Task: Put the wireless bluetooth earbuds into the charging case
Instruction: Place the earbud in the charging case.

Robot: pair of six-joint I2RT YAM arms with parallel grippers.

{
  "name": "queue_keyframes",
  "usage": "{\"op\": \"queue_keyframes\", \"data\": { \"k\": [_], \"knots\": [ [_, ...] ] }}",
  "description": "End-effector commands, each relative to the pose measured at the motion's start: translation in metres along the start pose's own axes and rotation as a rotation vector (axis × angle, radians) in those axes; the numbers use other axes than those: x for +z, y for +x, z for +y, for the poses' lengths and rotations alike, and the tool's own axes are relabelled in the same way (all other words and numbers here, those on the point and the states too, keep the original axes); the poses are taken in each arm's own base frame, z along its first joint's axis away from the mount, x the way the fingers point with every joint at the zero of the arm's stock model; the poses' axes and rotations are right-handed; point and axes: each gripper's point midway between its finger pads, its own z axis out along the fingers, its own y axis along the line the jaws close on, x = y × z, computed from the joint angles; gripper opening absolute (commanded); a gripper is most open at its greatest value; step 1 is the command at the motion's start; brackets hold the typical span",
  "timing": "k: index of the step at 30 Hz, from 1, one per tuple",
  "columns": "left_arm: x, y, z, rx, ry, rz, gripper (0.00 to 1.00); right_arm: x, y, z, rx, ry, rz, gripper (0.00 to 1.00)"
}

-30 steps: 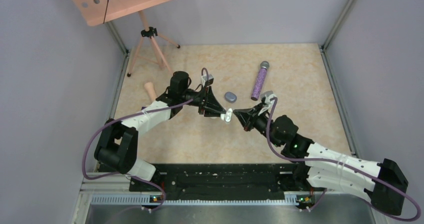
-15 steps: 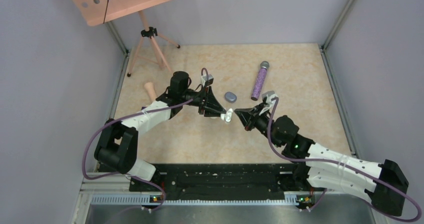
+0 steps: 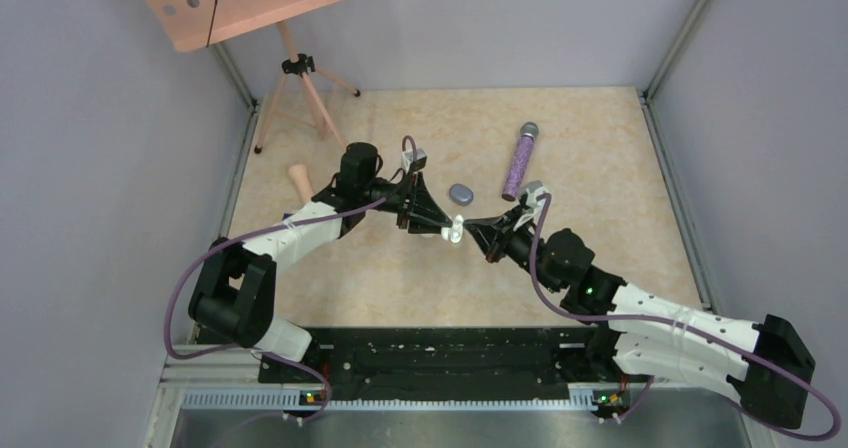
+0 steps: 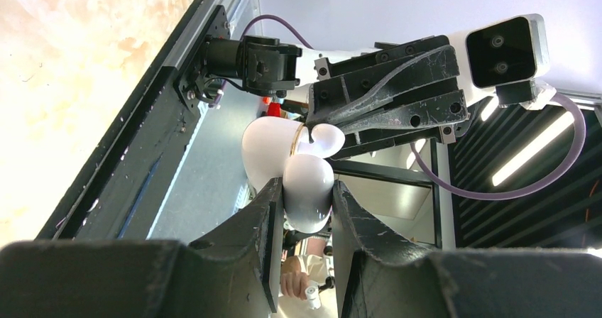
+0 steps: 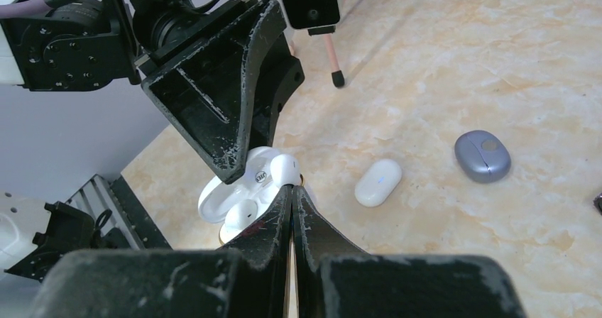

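My left gripper (image 4: 307, 203) is shut on a white charging case (image 4: 309, 190), holding it above the table with its lid (image 4: 266, 144) swung open. In the right wrist view the open case (image 5: 227, 201) shows one white earbud (image 5: 245, 209) lying in its well. A second white earbud (image 5: 284, 167) sits at the case's rim, right against the tips of my right gripper (image 5: 292, 188), whose jaws are pressed fully together. From above, both grippers meet at the case (image 3: 454, 233) in mid-table. No purple earbuds are in view.
A closed white case (image 5: 378, 182) and a grey-purple case (image 5: 483, 155) lie on the table beyond the grippers. The purple glitter microphone (image 3: 518, 163) lies at the back right. A pink tripod stand (image 3: 300, 78) and a peach peg (image 3: 299, 179) are at the back left.
The right arm has edged slightly left and toward the held case. The left arm and the case have stayed put.
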Motion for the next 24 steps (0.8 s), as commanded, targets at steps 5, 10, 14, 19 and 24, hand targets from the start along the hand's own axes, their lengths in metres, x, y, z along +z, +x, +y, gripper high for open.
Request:
{"op": "queue_keyframes", "data": {
  "k": [5,10,14,19,24],
  "knots": [
    [-0.001,0.001,-0.016,0.079,0.022,-0.001,0.00,0.002,-0.031,0.026,-0.003,-0.086,-0.074,0.00],
    [-0.002,0.001,-0.015,0.078,0.020,-0.001,0.00,0.002,-0.033,0.031,-0.015,-0.110,-0.074,0.00],
    [-0.001,-0.001,-0.015,0.077,0.019,-0.003,0.00,0.009,-0.024,0.043,-0.020,-0.163,-0.020,0.00],
    [-0.002,0.000,-0.016,0.079,0.019,-0.003,0.00,0.012,-0.021,0.045,-0.012,-0.172,-0.008,0.01],
    [-0.002,0.000,-0.016,0.079,0.018,-0.002,0.00,0.009,-0.026,0.040,-0.014,-0.147,-0.022,0.08]
  ]
}}
